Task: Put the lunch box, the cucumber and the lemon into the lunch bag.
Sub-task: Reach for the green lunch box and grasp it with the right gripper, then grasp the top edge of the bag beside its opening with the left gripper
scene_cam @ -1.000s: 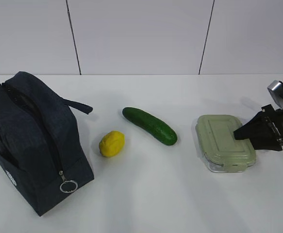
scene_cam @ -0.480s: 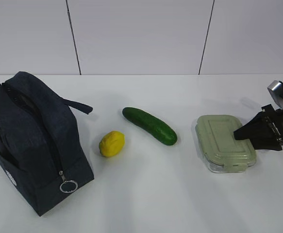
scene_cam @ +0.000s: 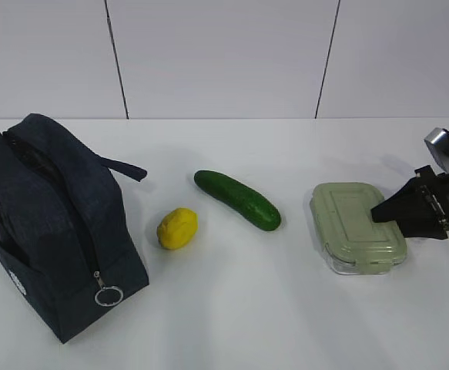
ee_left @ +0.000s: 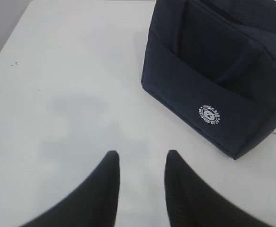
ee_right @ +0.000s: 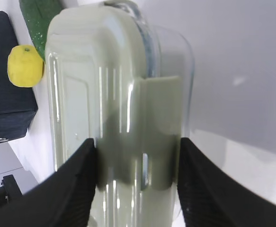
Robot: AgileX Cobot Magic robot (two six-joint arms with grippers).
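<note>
The white table (scene_cam: 286, 324) carries four things in a row from left to right. At the far left stands the dark navy lunch bag (scene_cam: 51, 223), upright, with a metal ring pull (scene_cam: 108, 295) hanging low on its near end and a strap (scene_cam: 122, 167) trailing off to the right. Just right of the bag lies the yellow lemon (scene_cam: 177, 228), apart from it. The dark green cucumber (scene_cam: 237, 200) lies slantwise a little farther right and farther back, near the lemon but not touching it. Well to the right sits the lunch box (scene_cam: 356, 227), flat on the table with its pale green lid on.

The right gripper (scene_cam: 384, 213) reaches in from the right edge and sits at the right end of the lunch box. In the right wrist view its two black fingers (ee_right: 78, 189) stand on either side of the clip tab (ee_right: 156, 127) at that end of the box, seemingly against its sides; whether they press firmly cannot be told.

The left gripper (ee_left: 141, 163) hangs above bare table to the near left of the bag, its fingers a little apart with nothing between them. The bag's round white logo (ee_left: 209, 115) faces it.
</note>
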